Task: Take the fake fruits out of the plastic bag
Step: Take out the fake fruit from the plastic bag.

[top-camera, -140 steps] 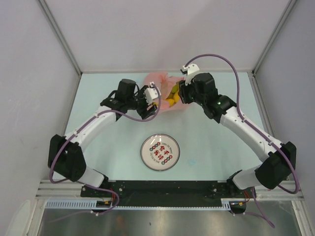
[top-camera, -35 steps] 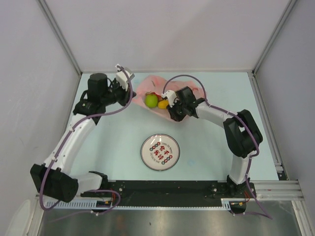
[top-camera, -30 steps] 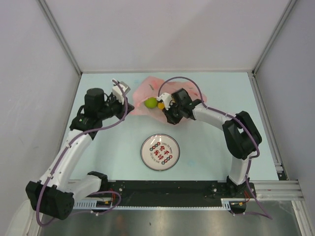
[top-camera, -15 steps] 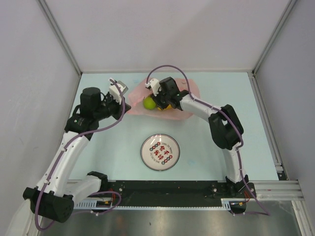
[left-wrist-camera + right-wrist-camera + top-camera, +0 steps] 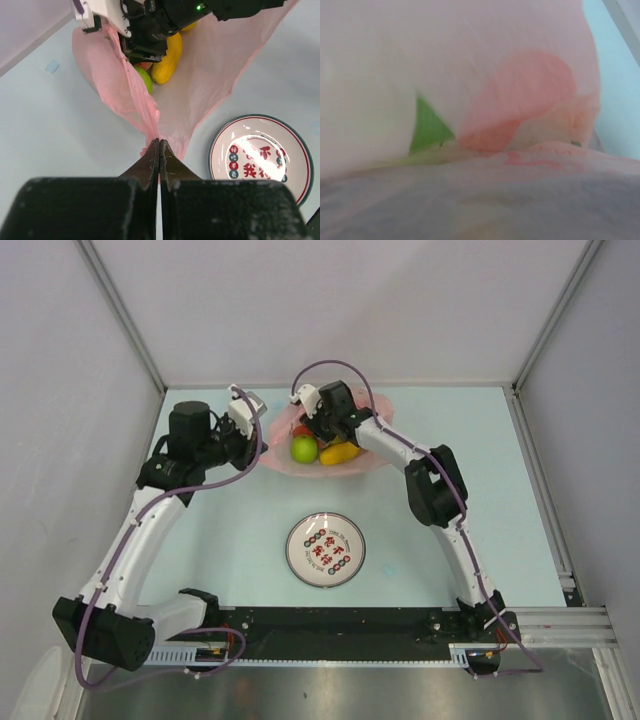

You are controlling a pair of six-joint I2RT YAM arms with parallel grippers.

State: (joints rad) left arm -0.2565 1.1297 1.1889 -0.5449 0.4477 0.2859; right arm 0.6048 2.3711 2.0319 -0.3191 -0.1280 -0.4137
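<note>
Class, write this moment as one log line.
left gripper: shut on plastic bag edge | right gripper: inside bag mouth, jaws unseen | green fruit, yellow fruit: in bag | plate: bare

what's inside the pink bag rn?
Visible in the plastic bag: a green fruit, a yellow fruit, a red piece. The right gripper, inside it, covers anything else.

A: Crockery?
B: One round white plate (image 5: 300, 562) (image 5: 290, 150), dark-edged rim, red characters printed mid-face. Lies flat on pale blue-green table (image 5: 450, 530), nearer the front edge.
A: Other items?
B: Small blue scrap (image 5: 51, 66) on the tabletop, well apart from plate. Grey-white wall panels (image 5: 330, 310) on three sides. Black rail (image 5: 330, 625) along front.
</note>
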